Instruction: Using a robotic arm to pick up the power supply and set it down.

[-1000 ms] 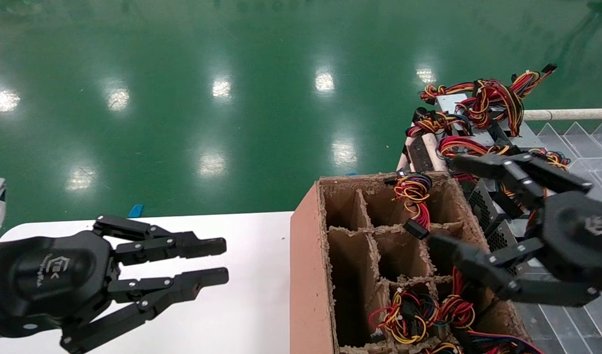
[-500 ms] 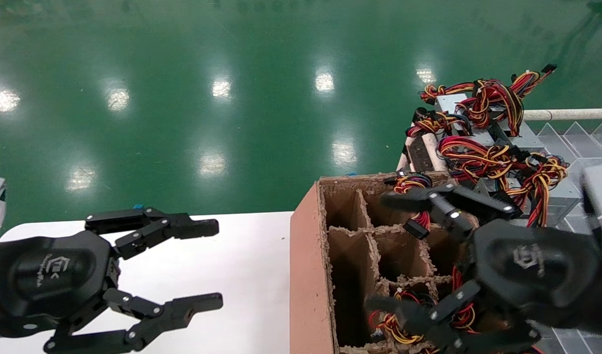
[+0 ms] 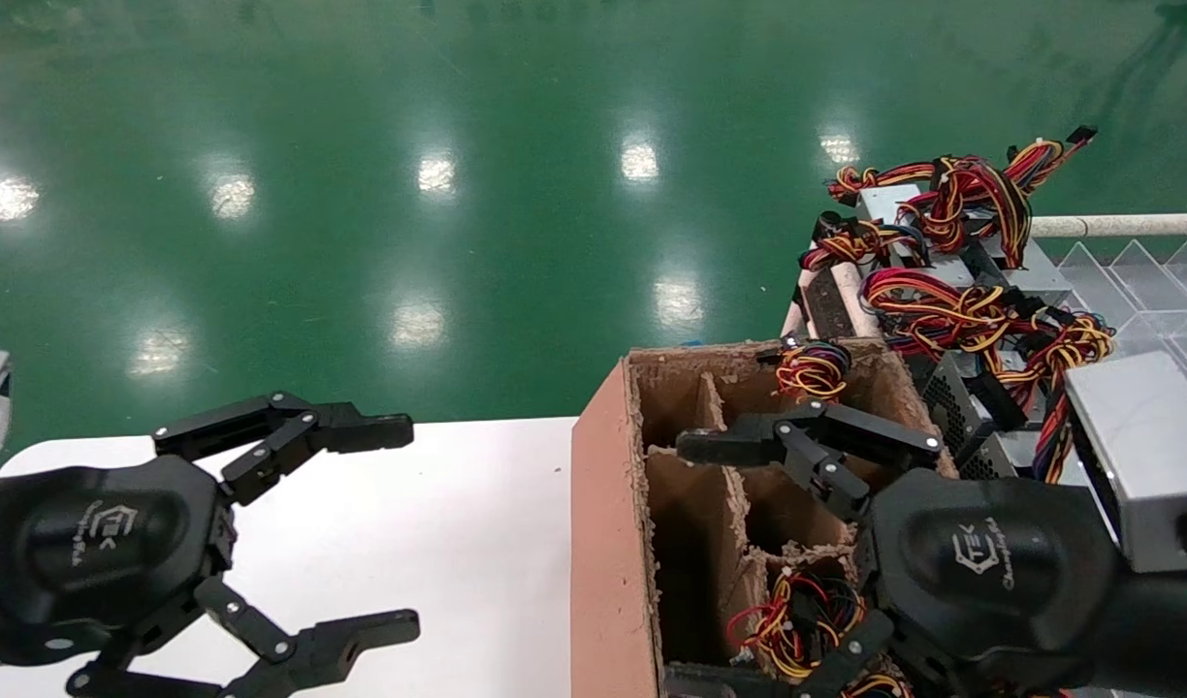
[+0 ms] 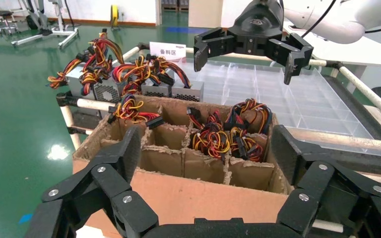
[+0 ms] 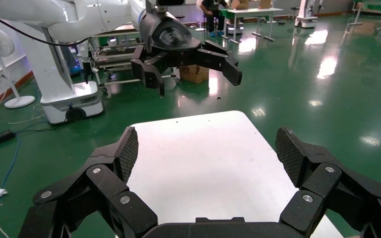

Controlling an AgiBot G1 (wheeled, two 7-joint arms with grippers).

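Looking down from the head camera, we saw the right gripper (image 3: 695,562) hanging over the cardboard box (image 3: 608,543), fingers spread wide and holding nothing; one finger (image 3: 720,447) reached across the far cells while the other lay at the near edge of the view. The box stood between a white table (image 3: 477,543) and a clear plastic tray (image 3: 1151,291), its cardboard dividers forming cells. Several cells held coils of red, yellow and black wires (image 3: 797,620), and one coil (image 3: 813,370) hung over the far rim. We noted the power supplies (image 3: 947,262) piled beyond the box on the robot's right, grey metal cases tangled in their own wiring, untouched by either gripper. A grey block (image 3: 1141,456) sat on the right arm just behind the wrist housing. The left gripper (image 3: 385,523) hovered above the white table, well apart from the box, likewise released and empty. From the left wrist camera we could see the box (image 4: 188,193) side-on, the wires (image 4: 223,136) bunched in its middle cells, the power supplies (image 4: 129,84) behind it, and the right gripper (image 4: 243,62) poised above. A green floor (image 3: 409,194) surrounded everything.
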